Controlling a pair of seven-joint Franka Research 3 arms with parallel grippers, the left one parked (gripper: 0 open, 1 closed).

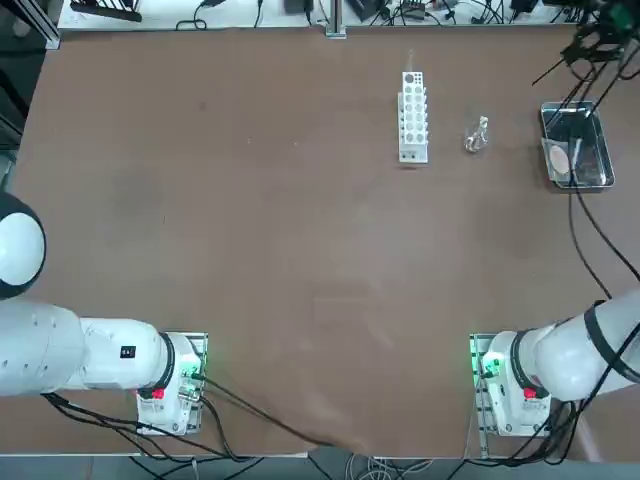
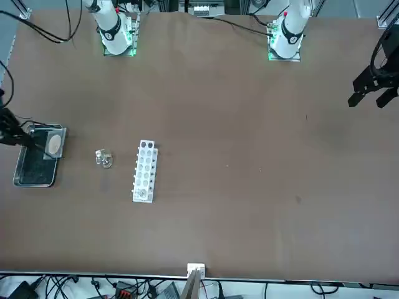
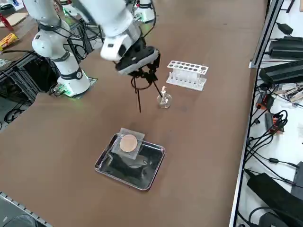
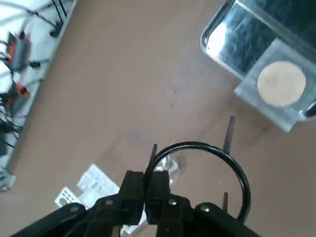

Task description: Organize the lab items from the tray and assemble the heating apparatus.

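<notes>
we see a wide brown table point(image 1: 250, 250), mostly bare through its middle and its left half in the top view, with cables and dark gear strung along its far edge and past the robot's right side. all the items sit in the far right corner region, leaving broad open room elsewhere. the shiny metal tray point(image 3: 150, 176) lies near the right edge; in it the round tan disc point(image 3: 128, 143) rests on a square mesh point(image 3: 131, 134) at the tray's end nearer the rack. the white holed rack point(image 3: 186, 74) stands well apart from the tray, with a thin clear tube point(image 1: 411, 62) rising at its far end. the tiny glass burner point(image 3: 164, 100) sits on the table between rack and tray. the right gripper point(image 3: 140, 72) hangs above the table beside the burner, fingers clamped on the ring of the black wire stand point(image 4: 212, 163), whose legs point down clear of the surface.
</notes>
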